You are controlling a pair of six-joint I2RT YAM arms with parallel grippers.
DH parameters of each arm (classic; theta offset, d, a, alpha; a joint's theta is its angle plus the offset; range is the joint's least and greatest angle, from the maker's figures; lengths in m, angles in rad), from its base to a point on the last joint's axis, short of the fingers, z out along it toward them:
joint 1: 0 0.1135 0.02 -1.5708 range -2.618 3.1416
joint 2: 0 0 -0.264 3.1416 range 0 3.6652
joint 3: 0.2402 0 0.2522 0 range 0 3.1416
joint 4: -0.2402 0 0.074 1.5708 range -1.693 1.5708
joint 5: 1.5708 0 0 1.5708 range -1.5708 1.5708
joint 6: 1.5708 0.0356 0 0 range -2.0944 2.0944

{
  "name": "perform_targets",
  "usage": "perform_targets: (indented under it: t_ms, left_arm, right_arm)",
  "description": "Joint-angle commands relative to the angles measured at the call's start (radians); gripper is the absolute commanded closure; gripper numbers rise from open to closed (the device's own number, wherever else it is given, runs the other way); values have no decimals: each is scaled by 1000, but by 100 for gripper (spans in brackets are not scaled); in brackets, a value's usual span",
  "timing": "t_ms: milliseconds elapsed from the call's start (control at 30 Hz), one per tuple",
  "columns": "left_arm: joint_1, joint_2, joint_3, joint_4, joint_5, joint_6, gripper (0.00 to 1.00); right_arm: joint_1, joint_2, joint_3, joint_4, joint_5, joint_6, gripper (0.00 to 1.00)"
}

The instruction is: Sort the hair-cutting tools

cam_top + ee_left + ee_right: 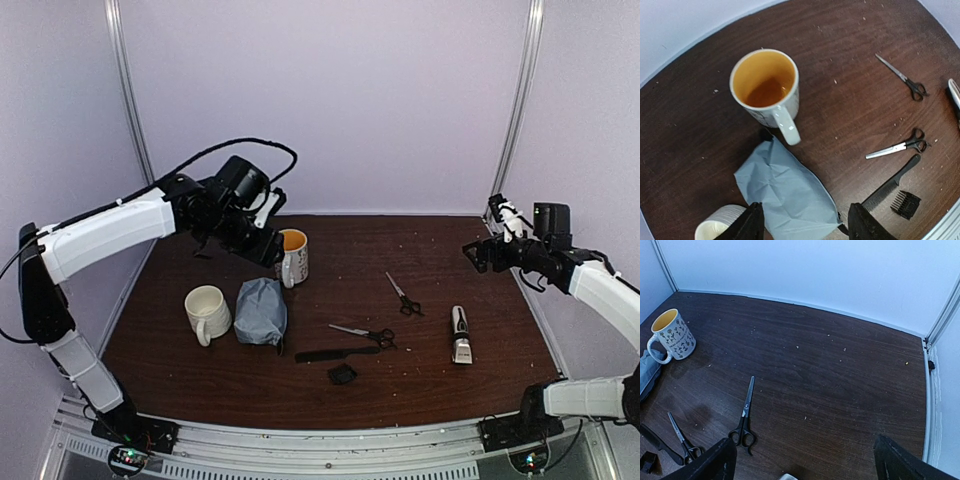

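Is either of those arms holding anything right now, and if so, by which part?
Nothing is held: the left gripper and the right gripper are both open and empty, raised off the table.

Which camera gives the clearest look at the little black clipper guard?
The left wrist view: the clipper guard shows its teeth clearly, lying just beside the comb. The top external view gives only a small dark blob; the right wrist view catches just a cut-off piece at its bottom-left edge.
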Motion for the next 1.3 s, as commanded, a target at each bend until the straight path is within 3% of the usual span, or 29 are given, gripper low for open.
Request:
perform_targets:
  t_ms: [0,133,233,333,400,600,667,800,1267]
  left_arm:
    - [-117,66,55,-161,-67,-93,40]
    - [-223,94,21,-195,-102,-160,43]
    - [-275,115,-13,-206,-80,-197,52]
    - [-305,143,-44,-210,-33,-210,72]
    - [-314,162,-64,-214,-14,-233,70]
    - [-318,185,-94,-255,-68,-347,45]
    - [-318,206,-92,-254,-46,-348,44]
    - [-319,234,-104,-232,-33,-352,45]
    - [-312,338,-83,-233,-150,-445,71]
  right_arm:
    - [10,-26,-18,51,-56,-37,2]
    - [13,-20,-13,56,-77,-41,2]
    - [13,-11,-9,57,-96,-42,2]
    - [16,3,-5,51,-118,-50,2]
    - [17,13,4,40,-132,-58,2]
    - [20,13,0,41,-142,-68,2]
    - [20,12,-4,42,-138,-78,2]
    - [20,17,-1,40,-134,-86,2]
    - [20,14,-2,32,-152,-81,1]
